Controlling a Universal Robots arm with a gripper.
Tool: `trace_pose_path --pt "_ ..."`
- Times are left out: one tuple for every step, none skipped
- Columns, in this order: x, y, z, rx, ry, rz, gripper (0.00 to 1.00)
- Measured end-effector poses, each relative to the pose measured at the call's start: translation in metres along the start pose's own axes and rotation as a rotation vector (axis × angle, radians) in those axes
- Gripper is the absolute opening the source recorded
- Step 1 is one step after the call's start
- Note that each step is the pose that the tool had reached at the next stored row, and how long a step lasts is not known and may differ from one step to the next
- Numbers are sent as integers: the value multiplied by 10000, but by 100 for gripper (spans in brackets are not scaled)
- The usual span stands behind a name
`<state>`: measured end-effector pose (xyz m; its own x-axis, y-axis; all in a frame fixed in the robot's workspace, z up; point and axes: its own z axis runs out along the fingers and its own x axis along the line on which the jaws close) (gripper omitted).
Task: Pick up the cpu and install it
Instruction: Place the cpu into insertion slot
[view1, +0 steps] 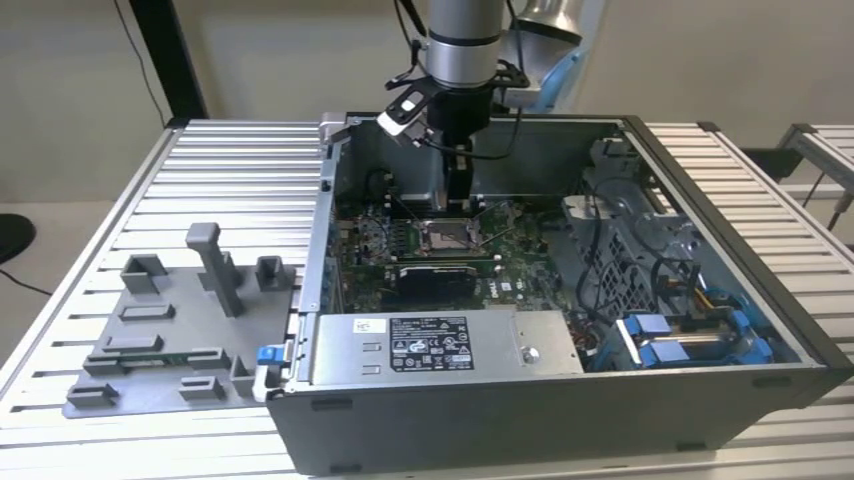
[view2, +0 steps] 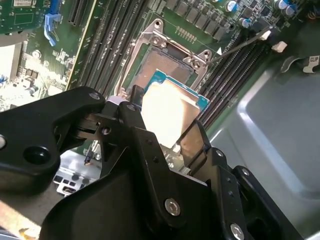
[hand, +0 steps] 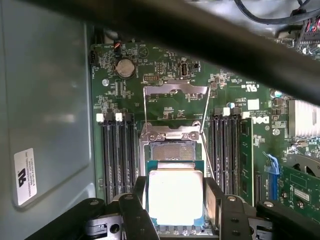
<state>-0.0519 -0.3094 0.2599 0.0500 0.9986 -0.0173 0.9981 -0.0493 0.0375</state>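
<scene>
Fingers (hand: 138, 194) clamp cpu (hand: 175, 197) side edges, over open socket (hand: 173, 150).

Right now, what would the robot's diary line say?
gripper: shut on cpu | cpu: held over open socket | install: not seated yet

gripper (view1: 458, 205) low inside open computer case (view1: 534, 425) | socket (view1: 447, 237) just beneath fingers (view1: 458, 185); grey fixture (view1: 160, 335) on table (view1: 227, 170), well apart from fingers
</scene>
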Motion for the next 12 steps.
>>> trace_pose_path --pt "0 -1 15 0 0 0 0" --pt "1 -1 27 1 -1 0 0" --pt "1 -1 37 0 0 0 0" --pt "1 -2 44 1 -1 0 0" --pt "1 -2 50 1 -1 0 0" --pt "1 -2 57 0 0 0 0" --pt "1 -3 65 1 -1 0 0" --pt "2 -3 77 0 0 0 0" --pt "2 -3 90 0 0 0 0" --pt "2 -4 105 1 -1 0 0" --pt "2 -5 124 1 -1 0 0" --pt "3 -5 142 1 -1 0 0"
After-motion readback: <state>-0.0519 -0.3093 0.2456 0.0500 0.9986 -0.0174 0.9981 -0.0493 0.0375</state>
